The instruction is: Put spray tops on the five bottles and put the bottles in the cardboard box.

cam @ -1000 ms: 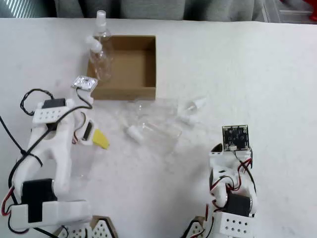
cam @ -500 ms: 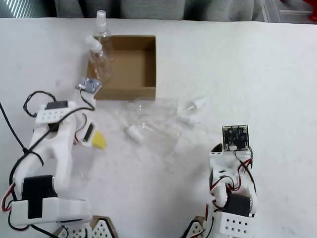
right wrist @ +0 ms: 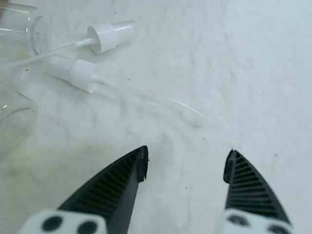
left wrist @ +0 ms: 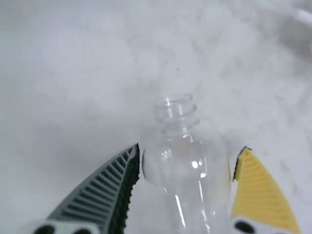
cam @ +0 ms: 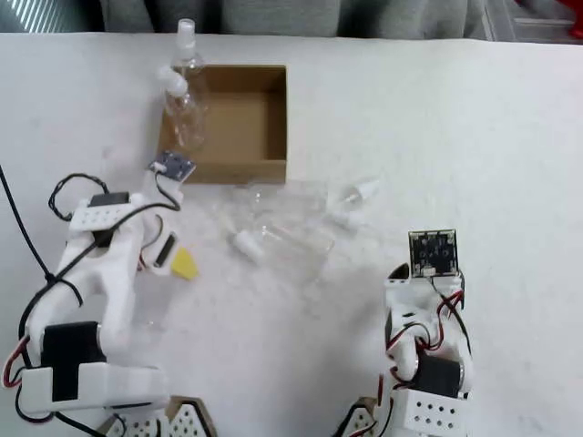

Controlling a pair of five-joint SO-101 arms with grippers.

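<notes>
My left gripper point(left wrist: 187, 153) is shut on a clear bottle point(left wrist: 183, 161) with a bare threaded neck; the grey and yellow jaws press on both sides of its body. In the high view this gripper point(cam: 179, 262) sits at the table's left, in front of the cardboard box point(cam: 273, 118). Two bottles with spray tops point(cam: 185, 96) stand at the box's left wall. Clear bottles point(cam: 287, 238) lie in the middle, with loose spray tops point(cam: 353, 195) beside them. My right gripper point(right wrist: 185, 156) hangs open over bare table, a short way from two spray tops point(right wrist: 109, 34).
The right arm point(cam: 428, 364) sits folded at the near right edge. Open ends of clear bottles point(right wrist: 35, 34) show beside the spray tops in the right wrist view. The white table point(cam: 474, 137) has free room at the right and far side.
The left arm's wrist has shifted right and toward the near edge, its yellow finger sliding slightly nearer. The right arm and the loose bottles have not moved.
</notes>
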